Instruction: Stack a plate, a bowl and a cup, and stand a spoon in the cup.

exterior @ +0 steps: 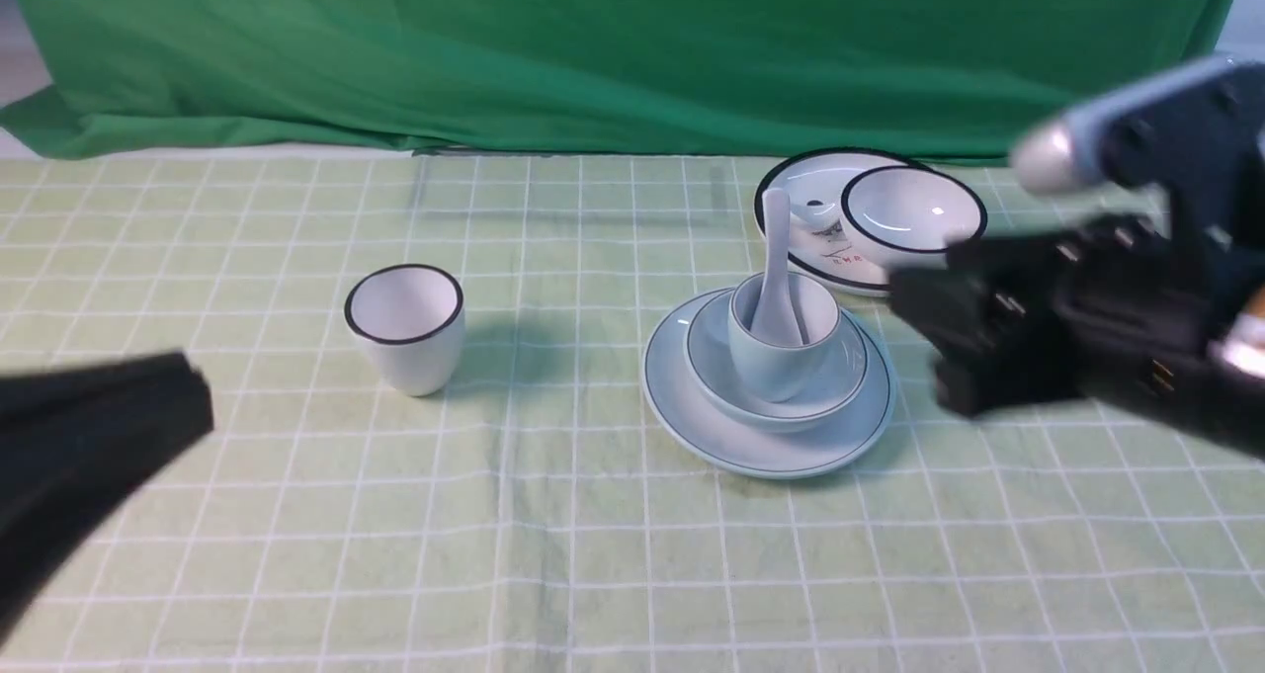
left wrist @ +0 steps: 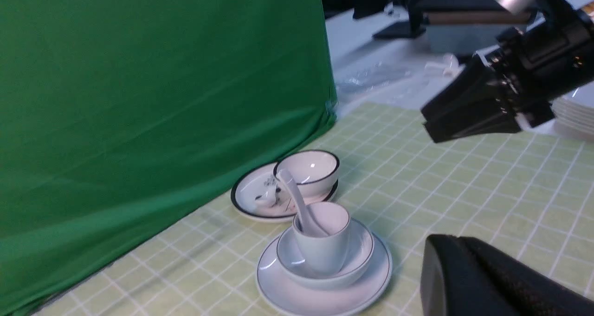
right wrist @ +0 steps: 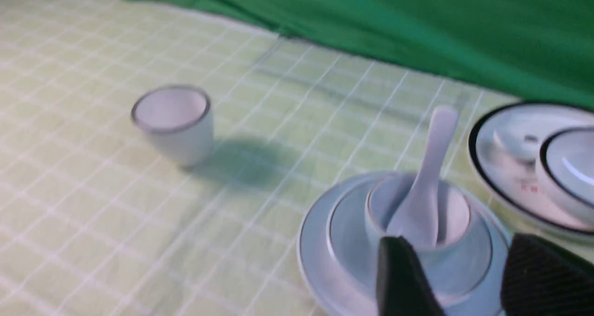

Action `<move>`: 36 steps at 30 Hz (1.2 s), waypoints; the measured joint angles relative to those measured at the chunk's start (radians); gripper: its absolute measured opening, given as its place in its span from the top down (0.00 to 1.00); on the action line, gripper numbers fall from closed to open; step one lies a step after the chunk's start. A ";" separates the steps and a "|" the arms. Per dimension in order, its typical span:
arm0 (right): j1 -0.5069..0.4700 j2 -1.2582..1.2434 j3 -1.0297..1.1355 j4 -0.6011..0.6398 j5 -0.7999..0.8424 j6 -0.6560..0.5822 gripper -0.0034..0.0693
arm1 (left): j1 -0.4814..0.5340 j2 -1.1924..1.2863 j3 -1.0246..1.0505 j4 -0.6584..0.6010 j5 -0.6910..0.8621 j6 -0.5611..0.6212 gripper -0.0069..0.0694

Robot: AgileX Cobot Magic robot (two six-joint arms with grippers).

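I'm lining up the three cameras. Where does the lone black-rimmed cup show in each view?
Front view: black-rimmed cup stands alone on the checked cloth, left of the stacked dishes.
Left wrist view: not in it.
Right wrist view: the cup, blurred, apart from the stacked dishes.
Shared landmark: the spoon standing in those dishes.

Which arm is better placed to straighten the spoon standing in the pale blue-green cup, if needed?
Probably right. The right gripper hangs high above the table, jaws open and empty, facing the spoon in the cup. The left gripper sits far off, nearer the black-rimmed cup.
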 joint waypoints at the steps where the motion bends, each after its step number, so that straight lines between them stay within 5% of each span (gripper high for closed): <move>1: 0.000 -0.043 0.023 0.000 0.040 0.001 0.58 | 0.000 -0.026 0.046 0.000 -0.046 0.000 0.91; 6: 0.000 -0.273 0.146 0.000 0.148 0.035 0.78 | 0.000 -0.118 0.276 0.004 -0.273 -0.001 0.91; 11: 0.000 -0.432 0.217 0.001 0.191 0.039 0.78 | 0.000 -0.122 0.420 0.010 -0.336 -0.002 0.91; 25: -0.001 -0.512 0.249 0.000 0.206 0.041 0.73 | 0.000 -0.122 0.532 0.010 -0.078 -0.005 0.91; 31: -0.157 -0.620 0.278 -0.015 0.248 0.021 0.87 | 0.000 -0.122 0.532 0.010 -0.073 -0.005 0.91; 34: -0.357 -0.762 0.395 -0.018 0.249 -0.061 0.93 | 0.000 -0.122 0.532 0.010 -0.073 -0.005 0.91; 36: -0.399 -0.804 0.438 -0.018 0.242 -0.081 0.93 | 0.000 -0.122 0.532 0.010 -0.073 -0.005 0.91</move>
